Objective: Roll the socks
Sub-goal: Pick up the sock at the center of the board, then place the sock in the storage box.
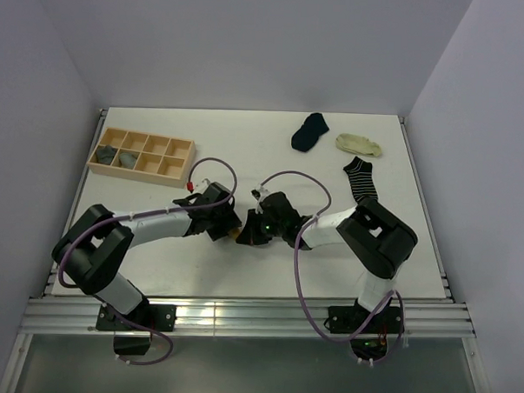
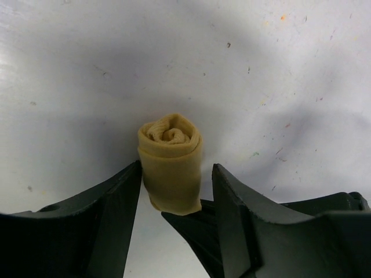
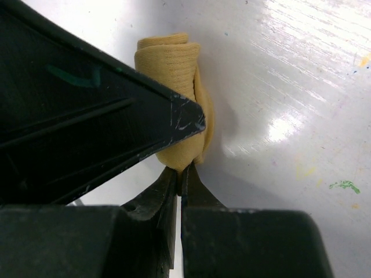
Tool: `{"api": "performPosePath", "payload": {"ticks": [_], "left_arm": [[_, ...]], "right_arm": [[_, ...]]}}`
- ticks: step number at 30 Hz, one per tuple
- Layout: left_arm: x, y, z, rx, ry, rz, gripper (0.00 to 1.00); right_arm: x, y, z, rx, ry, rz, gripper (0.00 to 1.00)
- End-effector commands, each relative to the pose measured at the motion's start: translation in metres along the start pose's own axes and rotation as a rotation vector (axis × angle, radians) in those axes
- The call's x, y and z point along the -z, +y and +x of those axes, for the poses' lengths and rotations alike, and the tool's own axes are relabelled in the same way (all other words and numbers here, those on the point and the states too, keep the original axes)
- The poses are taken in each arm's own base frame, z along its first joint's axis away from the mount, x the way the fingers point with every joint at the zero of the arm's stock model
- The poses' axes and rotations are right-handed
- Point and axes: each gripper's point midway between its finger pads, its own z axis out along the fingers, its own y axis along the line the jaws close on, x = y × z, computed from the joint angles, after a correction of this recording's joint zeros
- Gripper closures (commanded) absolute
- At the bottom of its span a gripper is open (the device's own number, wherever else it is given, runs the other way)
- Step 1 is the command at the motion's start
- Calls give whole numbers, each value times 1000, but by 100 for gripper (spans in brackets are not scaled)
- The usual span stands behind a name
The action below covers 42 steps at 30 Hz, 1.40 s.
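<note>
A mustard-yellow sock [image 2: 171, 162], rolled into a tight cylinder, sits at the table's middle [image 1: 237, 234]. My left gripper [image 2: 177, 168] is open and straddles the roll; its left finger [image 2: 116, 202] touches the roll's side, while the other stands a little apart. My right gripper [image 3: 181, 172] is shut, pinching the roll's lower end [image 3: 171, 58]. In the left wrist view its dark tip [image 2: 194, 231] shows under the roll. From above, both grippers [image 1: 228, 225] [image 1: 248, 231] meet over the sock and hide most of it.
A navy sock [image 1: 310, 132], a cream sock [image 1: 359, 145] and a black-and-white striped sock [image 1: 360, 178] lie at the back right. A wooden divided tray [image 1: 191, 159] at the back left holds two grey rolled socks [image 1: 105, 154] [image 1: 127, 159].
</note>
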Motion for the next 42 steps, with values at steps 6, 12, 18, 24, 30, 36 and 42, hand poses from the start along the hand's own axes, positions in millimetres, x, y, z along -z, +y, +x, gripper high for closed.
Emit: {"api": "performPosePath", "payload": {"ticks": [6,12,18,24,30,36,42], "left_arm": [[-16,42,12,-34,28,-188,59],[-17,47,9,-65,32,-248,100],[-4,37,-15,-104,-38,-268,100],[23,7,-67,-154,-140,-224,100],[72,-8,-158,-142,-325,-189,100],[100,3,-243,-162,-450,-189,100],[105,35,-322,-108,-521,-247,100]], "right_arm": [[5,-37,40,-127,143,89,100],[15,-31,26,-82,103,81,79],[50,-20,-6,24,-17,110,54],[104,-10,-40,90,-164,176,44],[178,0,-79,140,-347,282,35],[254,-2,-111,135,-542,433,7],[302,-4,-122,122,-690,518,0]]}}
